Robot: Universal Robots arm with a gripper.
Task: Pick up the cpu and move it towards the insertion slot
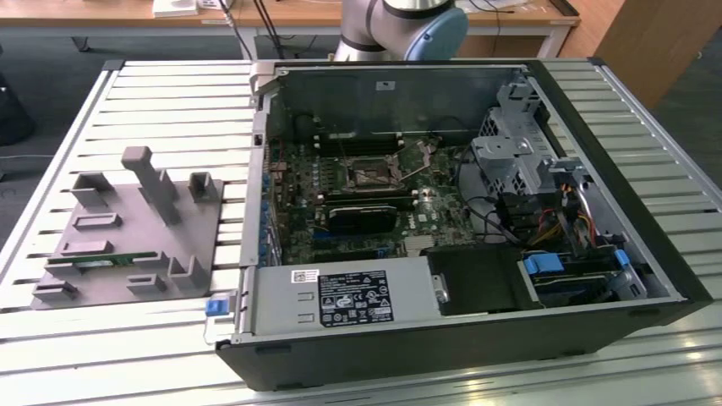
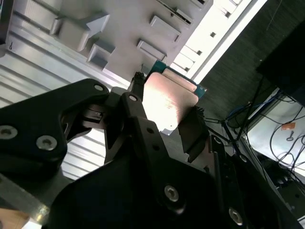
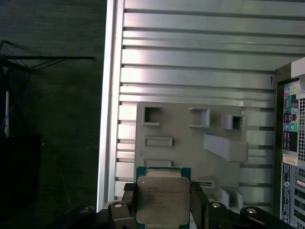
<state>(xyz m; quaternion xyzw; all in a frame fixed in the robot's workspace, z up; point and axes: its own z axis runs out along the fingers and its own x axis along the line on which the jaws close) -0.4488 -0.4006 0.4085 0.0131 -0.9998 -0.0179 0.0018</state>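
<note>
Between the fingers (image 3: 199, 205) sits the cpu (image 3: 161, 198), clamped (grey fixture (image 3: 181, 126) beyond it).

tray (image 1: 124, 238): grey, moulded, on the slatted table (image 1: 169, 93)
computer case (image 1: 615, 144): open, just beside tray
memory stick (image 1: 98, 261): green, in tray

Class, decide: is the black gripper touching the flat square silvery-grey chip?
Touching. In the first wrist view the black gripper clamps the square silvery-grey cpu by opposite edges, no gap.
</note>
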